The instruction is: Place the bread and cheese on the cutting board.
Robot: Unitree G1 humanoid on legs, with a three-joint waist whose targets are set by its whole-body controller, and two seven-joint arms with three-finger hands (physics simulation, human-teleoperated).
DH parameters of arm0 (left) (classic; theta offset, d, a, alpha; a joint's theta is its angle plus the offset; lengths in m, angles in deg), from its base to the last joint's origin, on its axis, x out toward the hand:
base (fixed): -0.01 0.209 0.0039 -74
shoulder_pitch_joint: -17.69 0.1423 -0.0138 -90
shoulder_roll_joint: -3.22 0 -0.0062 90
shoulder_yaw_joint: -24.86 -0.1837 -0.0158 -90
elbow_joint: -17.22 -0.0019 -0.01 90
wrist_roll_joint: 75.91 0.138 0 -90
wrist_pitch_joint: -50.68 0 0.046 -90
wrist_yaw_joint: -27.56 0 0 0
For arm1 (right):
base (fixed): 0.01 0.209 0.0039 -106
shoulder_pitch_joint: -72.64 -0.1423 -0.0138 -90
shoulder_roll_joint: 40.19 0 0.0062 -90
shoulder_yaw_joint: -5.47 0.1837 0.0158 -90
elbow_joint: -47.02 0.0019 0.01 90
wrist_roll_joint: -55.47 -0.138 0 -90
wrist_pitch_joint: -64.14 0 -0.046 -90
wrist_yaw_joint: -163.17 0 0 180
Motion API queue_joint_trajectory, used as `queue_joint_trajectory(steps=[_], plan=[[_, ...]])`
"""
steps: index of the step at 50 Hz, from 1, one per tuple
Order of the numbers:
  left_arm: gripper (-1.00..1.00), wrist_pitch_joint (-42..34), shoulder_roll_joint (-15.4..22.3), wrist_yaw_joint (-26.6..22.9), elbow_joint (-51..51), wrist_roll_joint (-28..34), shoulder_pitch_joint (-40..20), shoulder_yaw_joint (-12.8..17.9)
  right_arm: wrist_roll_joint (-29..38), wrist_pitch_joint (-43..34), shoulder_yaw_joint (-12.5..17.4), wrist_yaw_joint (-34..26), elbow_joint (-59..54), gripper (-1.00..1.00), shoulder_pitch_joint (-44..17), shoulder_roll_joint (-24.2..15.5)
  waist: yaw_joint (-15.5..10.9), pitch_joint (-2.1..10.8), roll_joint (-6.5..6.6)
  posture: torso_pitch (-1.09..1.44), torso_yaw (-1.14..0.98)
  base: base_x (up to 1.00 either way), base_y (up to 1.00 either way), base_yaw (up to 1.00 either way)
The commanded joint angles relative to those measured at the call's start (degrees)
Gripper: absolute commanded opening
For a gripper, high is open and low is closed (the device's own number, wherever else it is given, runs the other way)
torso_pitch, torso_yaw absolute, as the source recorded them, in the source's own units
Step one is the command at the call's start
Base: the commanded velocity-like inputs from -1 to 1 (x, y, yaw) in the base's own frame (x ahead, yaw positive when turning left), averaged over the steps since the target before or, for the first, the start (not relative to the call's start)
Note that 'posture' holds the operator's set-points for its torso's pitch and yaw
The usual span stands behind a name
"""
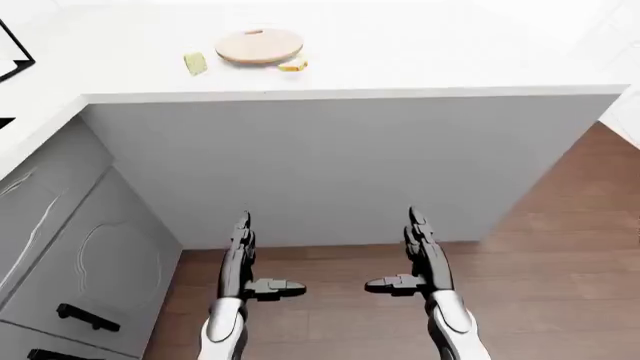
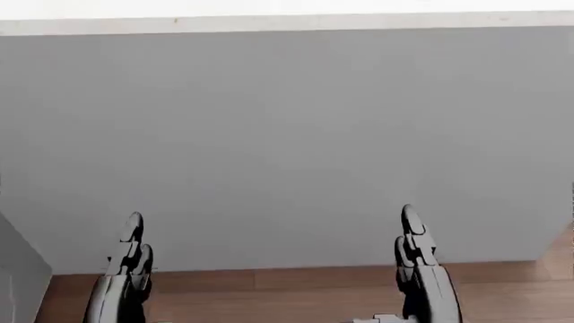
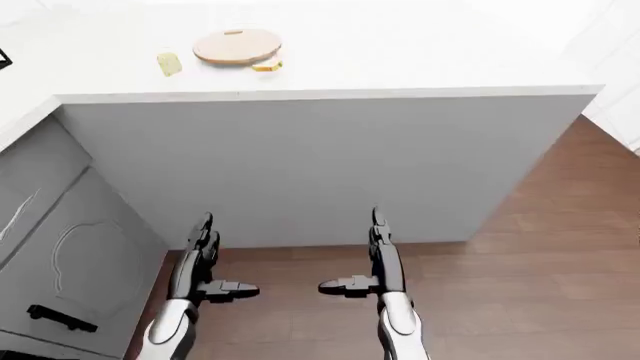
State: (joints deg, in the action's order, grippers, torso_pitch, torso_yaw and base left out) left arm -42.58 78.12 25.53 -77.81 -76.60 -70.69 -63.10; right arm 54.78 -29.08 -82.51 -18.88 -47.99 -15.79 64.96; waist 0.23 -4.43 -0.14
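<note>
Bread (image 1: 293, 66), cheese (image 1: 195, 63) beyond fingers (image 1: 241, 232)

Both arms reach forward side by side, low in the eye views. The left hand (image 1: 243, 259) and right hand (image 1: 420, 255) are held flat and open, fingers straight and pointing up the view, thumbs jutting inward toward each other. Neither hand holds or touches anything. The pale forearms rise from the bottom edge.
</note>
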Motion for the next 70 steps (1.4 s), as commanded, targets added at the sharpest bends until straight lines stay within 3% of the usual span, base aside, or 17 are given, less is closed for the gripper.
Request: queue_joint_trajectory(steps=[1,3,5,8,25,26,31,36,46,53,54,56,64,66,68,69,70], plan=[[1.00,2.23,1.34,-2.19,9.20,2.25,-1.68,-1.76,2.17,-0.50,-0.46,0.64,6.56,1.00,-3.97,-1.02,0.12,0.05,-0.45,0.00,0.00,0.00,0.00,0.00],[1.00,-2.27,0.73,-3.69,15.45,1.86,-1.35,-2.16,0.03,-3.15,-0.05,-0.65,10.75,1.00,-4.75,-0.68,-0.60,3.81,-0.04,0.00,0.00,0.00,0.00,0.00],[1.00,-7.22,0.75,-4.81,20.19,1.40,-1.88,-1.90,-1.61,-8.84,0.68,-0.46,15.05,1.00,-6.16,-0.54,-0.49,1.31,-0.53,0.00,0.00,0.00,0.00,0.00],[1.00,-13.11,1.16,-5.84,24.99,0.86,-3.51,-0.77,-1.95,-16.91,0.77,-0.93,21.17,1.00,-7.96,-1.55,-0.75,4.28,-0.52,0.00,0.00,0.00,0.00,0.00],[1.00,-50.49,9.90,-8.00,53.47,-7.06,-24.02,10.43,3.57,-48.25,0.80,-6.99,47.12,1.00,-24.56,-4.81,-0.59,6.04,0.49,0.00,0.00,0.01,0.00,0.00],[1.00,-51.75,10.32,-7.50,54.26,-7.92,-24.82,10.94,3.55,-49.32,0.52,-7.13,48.06,1.00,-25.21,-4.92,-0.57,5.04,0.62,0.00,0.00,0.13,0.03,0.00],[1.00,-51.46,10.95,-5.89,55.33,-9.40,-24.00,10.64,3.24,-54.44,0.17,-9.15,53.87,1.00,-26.46,-5.83,-0.31,2.79,0.84,0.00,0.00,0.19,0.03,0.00],[1.00,-49.55,10.76,-5.64,54.41,-9.10,-22.59,9.64,4.04,-52.83,-1.21,-9.93,54.50,1.00,-24.65,-5.33,-0.18,2.77,0.47,0.00,0.00,0.21,0.05,0.00],[1.00,-47.63,10.73,-5.88,53.62,-7.95,-21.59,9.08,5.89,-52.17,-2.35,-10.98,55.08,1.00,-24.00,-4.94,-0.30,2.84,3.50,0.00,0.00,0.21,0.05,0.00],[1.00,-47.48,10.35,-6.25,53.68,-7.33,-21.38,8.76,7.16,-51.48,-2.73,-12.01,55.04,1.00,-23.47,-4.52,-1.19,3.04,-2.04,0.00,0.00,0.21,0.15,0.00],[1.00,-47.46,10.32,-6.28,53.64,-7.25,-21.41,8.70,7.28,-51.44,-2.75,-12.09,54.97,1.00,-23.53,-4.48,-0.56,3.11,-0.94,0.00,0.00,0.21,0.15,0.00],[1.00,-47.44,10.22,-6.40,53.64,-7.09,-21.39,8.56,7.57,-51.17,-2.83,-12.29,54.73,1.00,-23.45,-4.35,-0.55,2.39,-2.34,0.00,0.00,0.21,0.15,0.00],[1.00,-47.62,10.08,-6.74,53.44,-6.51,-21.89,8.47,9.60,-51.15,-3.90,-13.63,55.92,1.00,-23.63,-4.04,0.47,2.06,0.58,0.00,0.00,0.21,0.21,0.00],[1.00,-47.26,9.96,-6.78,53.15,-6.29,-21.75,8.34,10.71,-50.19,-4.33,-13.77,55.63,1.00,-23.52,-4.09,0.82,2.56,2.94,0.00,0.00,0.21,0.23,0.00],[1.00,-47.00,9.86,-6.90,53.17,-6.18,-21.46,8.35,11.52,-49.52,-4.92,-14.44,56.19,1.00,-22.74,-3.92,0.79,4.20,7.46,0.00,0.00,0.21,0.27,0.00],[1.00,-46.82,9.81,-6.94,53.05,-6.10,-21.35,8.32,11.78,-49.18,-4.97,-14.72,56.20,1.00,-22.57,-3.82,0.37,3.36,4.29,0.00,0.00,0.22,0.41,0.00],[1.00,-46.77,9.78,-6.99,53.08,-6.07,-21.29,8.30,12.01,-49.03,-5.01,-14.91,56.23,1.00,-22.51,-3.68,0.34,2.66,4.56,0.00,0.00,0.21,0.46,0.00]])
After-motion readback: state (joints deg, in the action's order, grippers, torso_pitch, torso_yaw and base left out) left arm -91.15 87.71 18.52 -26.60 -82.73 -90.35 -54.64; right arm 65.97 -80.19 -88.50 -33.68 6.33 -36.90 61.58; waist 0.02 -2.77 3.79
